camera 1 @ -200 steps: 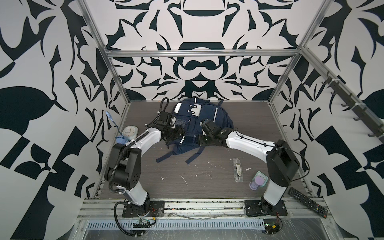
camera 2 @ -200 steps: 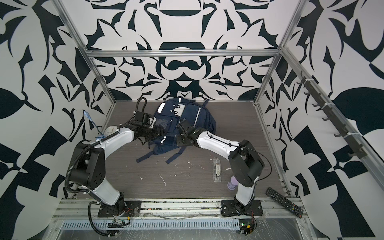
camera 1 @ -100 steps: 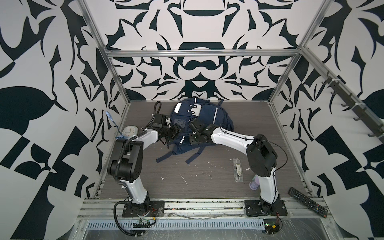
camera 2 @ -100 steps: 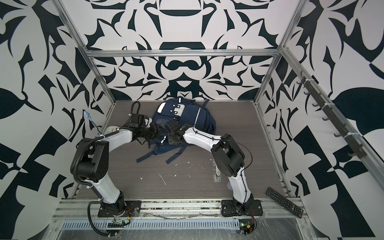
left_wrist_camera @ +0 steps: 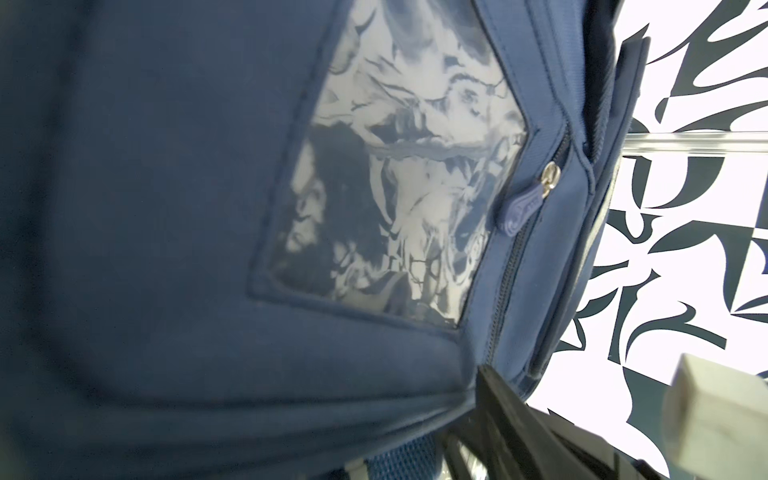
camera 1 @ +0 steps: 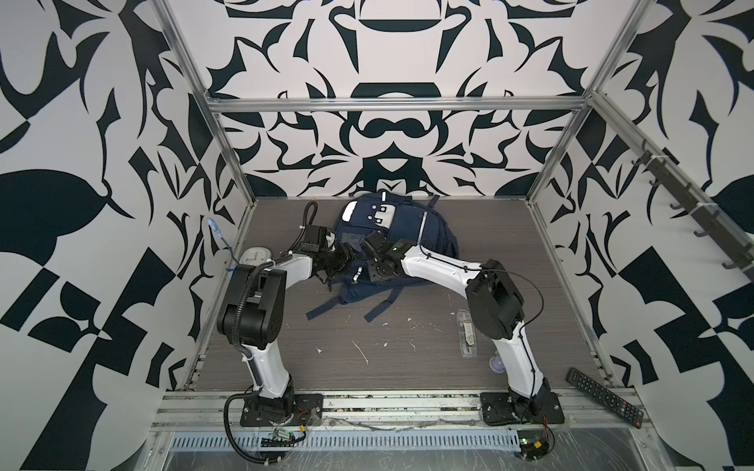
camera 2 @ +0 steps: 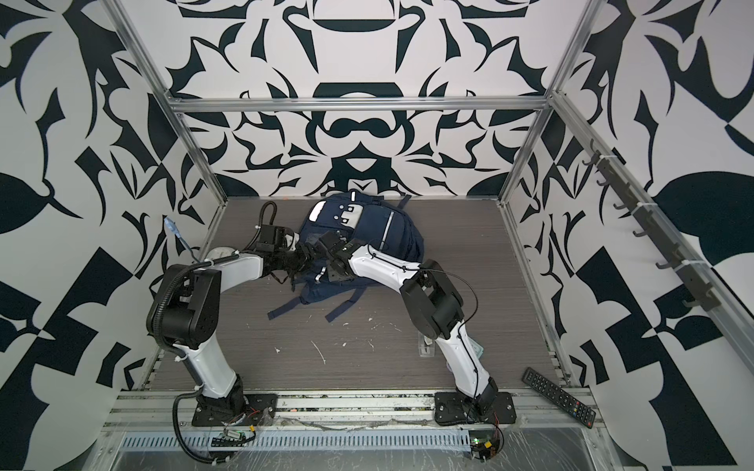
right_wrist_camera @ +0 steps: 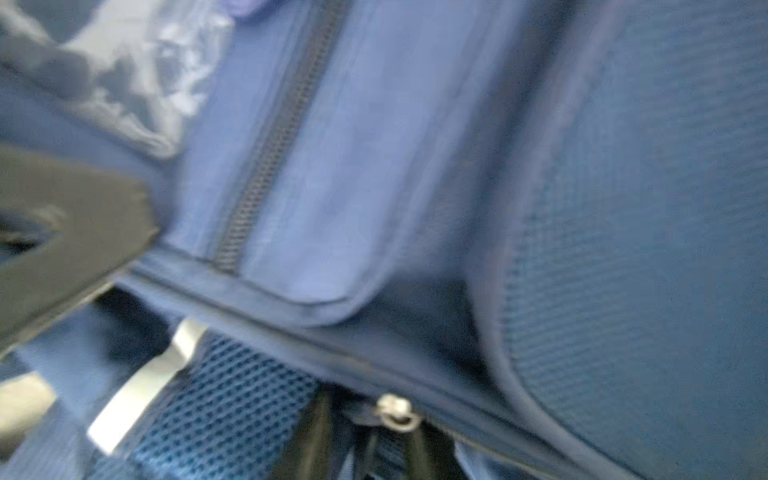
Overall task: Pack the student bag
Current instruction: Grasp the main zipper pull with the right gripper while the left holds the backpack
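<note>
R gripper now sits further left on bag, by L gripper; L jaws spread, R's we can't tell. Zip prob. next.

Black remote at front right edge. Clear flat case, perhaps pencil box, well apart. White scraps scattered.

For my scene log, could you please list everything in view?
table: one, grey-brown woodgrain, cell floor
student bag: one, navy blue, back centre
remote control: one, black, front right corner, off the table
clear case: one, transparent, front right on the table
lilac object: one, purple, front right, partly hidden
white round object: one, white, left table edge
white scraps: several, white, scattered across the front
left gripper: one, black, open, at the bag's left side
right gripper: one, black, over the bag's front, jaws unclear
</note>
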`<state>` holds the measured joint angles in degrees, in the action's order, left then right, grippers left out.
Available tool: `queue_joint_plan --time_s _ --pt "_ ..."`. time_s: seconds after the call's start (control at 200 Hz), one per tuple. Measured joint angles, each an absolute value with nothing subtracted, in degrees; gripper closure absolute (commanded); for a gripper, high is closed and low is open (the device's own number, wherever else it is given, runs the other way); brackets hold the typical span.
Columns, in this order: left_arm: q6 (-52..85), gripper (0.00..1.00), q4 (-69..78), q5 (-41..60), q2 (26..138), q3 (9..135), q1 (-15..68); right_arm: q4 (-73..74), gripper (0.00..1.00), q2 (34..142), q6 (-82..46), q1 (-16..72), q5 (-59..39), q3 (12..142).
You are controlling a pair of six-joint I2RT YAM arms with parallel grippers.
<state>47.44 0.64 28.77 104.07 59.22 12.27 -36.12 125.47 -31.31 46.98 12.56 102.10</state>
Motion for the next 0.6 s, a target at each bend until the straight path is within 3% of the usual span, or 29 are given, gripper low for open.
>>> queue_joint_plan --time_s 0.23,0.6 --pt "46.9 0.37 0.6 28.8 104.1 59.2 12.3 -38.8 0.77 127.5 -31.1 48.3 15.8 105.0" --pt "46.7 0.38 0.7 28.8 104.6 59.2 12.3 -39.4 0.98 123.2 -29.7 50.7 18.5 102.2"
